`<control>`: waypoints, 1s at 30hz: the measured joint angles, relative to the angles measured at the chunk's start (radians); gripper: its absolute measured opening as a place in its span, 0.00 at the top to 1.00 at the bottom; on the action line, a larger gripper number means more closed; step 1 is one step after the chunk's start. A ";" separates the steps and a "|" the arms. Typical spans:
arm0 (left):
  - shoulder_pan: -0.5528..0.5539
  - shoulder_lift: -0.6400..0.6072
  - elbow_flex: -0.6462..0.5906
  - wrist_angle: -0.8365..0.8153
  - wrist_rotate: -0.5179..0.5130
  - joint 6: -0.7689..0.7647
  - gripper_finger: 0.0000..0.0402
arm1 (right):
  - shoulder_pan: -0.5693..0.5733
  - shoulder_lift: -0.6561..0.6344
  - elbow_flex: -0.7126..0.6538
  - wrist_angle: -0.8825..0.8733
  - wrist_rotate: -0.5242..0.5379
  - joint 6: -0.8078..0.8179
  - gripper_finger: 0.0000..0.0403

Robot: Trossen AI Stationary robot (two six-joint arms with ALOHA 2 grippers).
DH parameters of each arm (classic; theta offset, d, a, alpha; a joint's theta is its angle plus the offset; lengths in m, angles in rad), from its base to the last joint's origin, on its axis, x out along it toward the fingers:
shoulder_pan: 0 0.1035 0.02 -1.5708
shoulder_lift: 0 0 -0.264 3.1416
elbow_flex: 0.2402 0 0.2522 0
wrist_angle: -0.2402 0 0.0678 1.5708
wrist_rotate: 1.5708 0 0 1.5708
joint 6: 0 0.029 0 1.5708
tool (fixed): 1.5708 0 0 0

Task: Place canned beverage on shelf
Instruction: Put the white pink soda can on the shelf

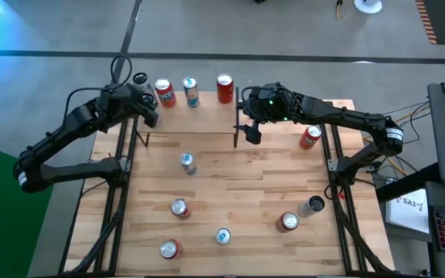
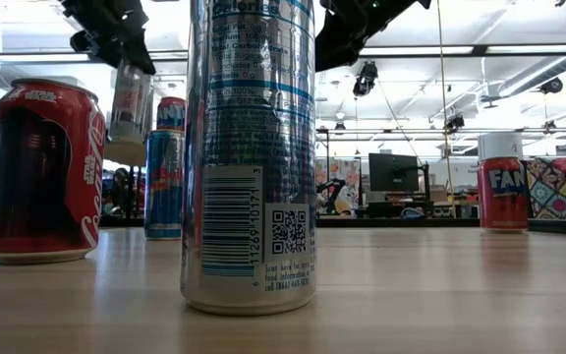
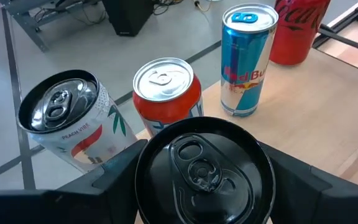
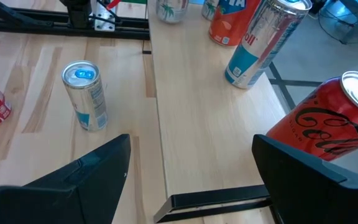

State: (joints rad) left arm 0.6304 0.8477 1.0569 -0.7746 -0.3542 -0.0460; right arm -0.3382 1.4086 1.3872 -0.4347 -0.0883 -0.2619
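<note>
Black-topped can (image 3: pixel 202 171) sits clamped in the left gripper (image 1: pixel 144 99) over the shelf (image 4: pixel 197 143), ready for lowering beside the others; right gripper (image 1: pixel 251 133) hangs wide, empty.

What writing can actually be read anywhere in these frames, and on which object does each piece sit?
"PEACH VIBE": white can, left wrist view.
"Red Bu", cut off: blue and silver can on the shelf.
"Coca-Cola" script, partly visible: red can, low view.
"FAN", cut off: far red can.
"11269 10171", roughly: barcode on the near silver can; its small print is partly readable.
</note>
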 joint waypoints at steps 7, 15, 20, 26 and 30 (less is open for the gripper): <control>0.002 0.035 0.000 0.001 -0.045 -0.001 0.35 | 0.000 0.001 0.000 0.000 0.000 -0.001 0.19; 0.002 0.047 0.000 0.007 -0.056 -0.001 0.34 | 0.000 0.001 0.000 0.000 0.000 -0.003 0.19; 0.002 0.047 -0.002 0.010 -0.056 0.000 0.34 | 0.000 0.001 0.000 -0.001 0.000 -0.003 0.19; 0.002 0.047 -0.003 0.011 -0.056 0.002 0.32 | 0.000 0.001 0.000 -0.001 0.000 -0.003 0.19; 0.002 0.047 -0.004 0.014 -0.057 0.003 0.29 | 0.000 0.001 0.000 -0.001 0.000 -0.002 0.19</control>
State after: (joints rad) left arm 0.6319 0.8944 1.0531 -0.7609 -0.4111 -0.0429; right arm -0.3378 1.4097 1.3869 -0.4355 -0.0887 -0.2639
